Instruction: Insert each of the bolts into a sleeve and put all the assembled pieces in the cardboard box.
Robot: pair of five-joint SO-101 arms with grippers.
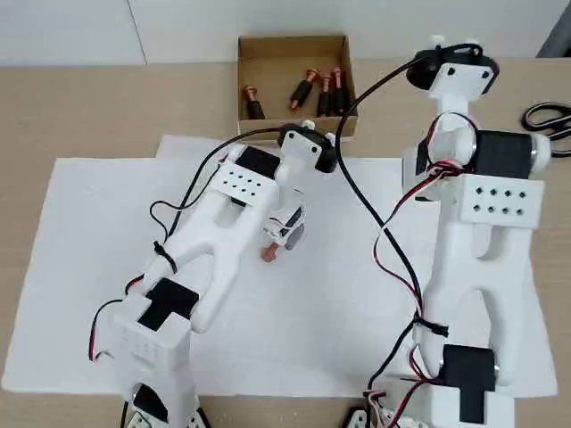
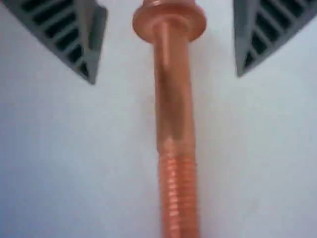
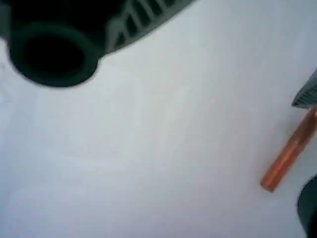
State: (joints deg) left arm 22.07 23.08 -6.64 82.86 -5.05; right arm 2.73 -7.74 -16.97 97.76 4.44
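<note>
A copper bolt [image 2: 174,124] lies flat on the white paper, its flanged head between the two ribbed fingers [image 2: 69,34] of my left gripper [image 2: 164,78], which is open and straddles the head without touching it. From above, the left gripper [image 1: 284,230] hangs over this bolt [image 1: 270,252] at the middle of the sheet. My right gripper [image 3: 94,29] holds a black sleeve [image 3: 49,54] just above the paper, the sleeve's open bore facing the camera and a ribbed finger [image 3: 143,15] against it. The same bolt [image 3: 287,157] lies farther off in the right wrist view.
The cardboard box [image 1: 243,85] stands at the table's back edge with several assembled bolt-and-sleeve pieces [image 1: 319,89] inside. The white paper [image 1: 89,267] covers most of the table. Scissors [image 1: 549,116] lie at the far right. The right arm [image 1: 486,201] stands folded over the sheet's right side.
</note>
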